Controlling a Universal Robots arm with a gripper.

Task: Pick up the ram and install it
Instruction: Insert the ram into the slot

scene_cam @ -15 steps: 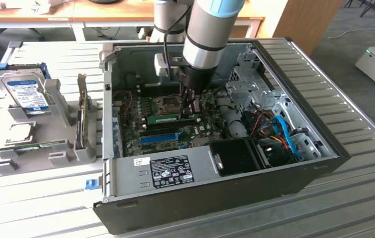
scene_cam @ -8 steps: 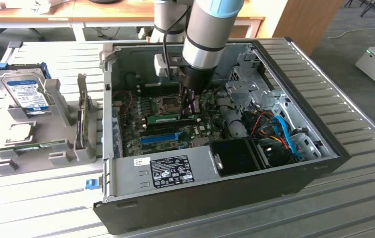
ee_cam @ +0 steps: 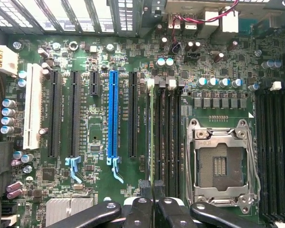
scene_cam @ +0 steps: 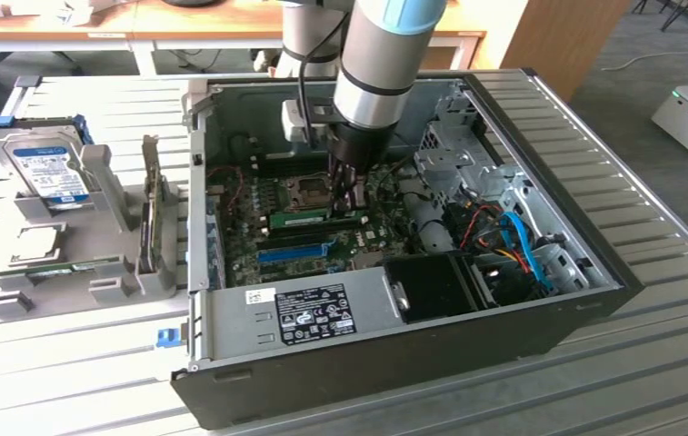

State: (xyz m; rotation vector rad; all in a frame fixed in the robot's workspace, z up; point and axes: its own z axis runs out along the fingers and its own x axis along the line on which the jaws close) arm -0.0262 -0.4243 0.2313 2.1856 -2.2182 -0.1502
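— What is that in your gripper (ee_cam: 152,186)?
— The ram (ee_cam: 151,133): thin green circuit board, matt. My gripper itself is black and smooth, with a dull sheen.
— And around it?
— The memory slots (ee_cam: 167,137) just beside the ram are matt black plastic. Farther off, the expansion slot (ee_cam: 113,114) is glossy blue plastic. The CPU socket (ee_cam: 222,164) near me has a bright bare-metal frame. The motherboard (ee_cam: 99,118) is matt green.
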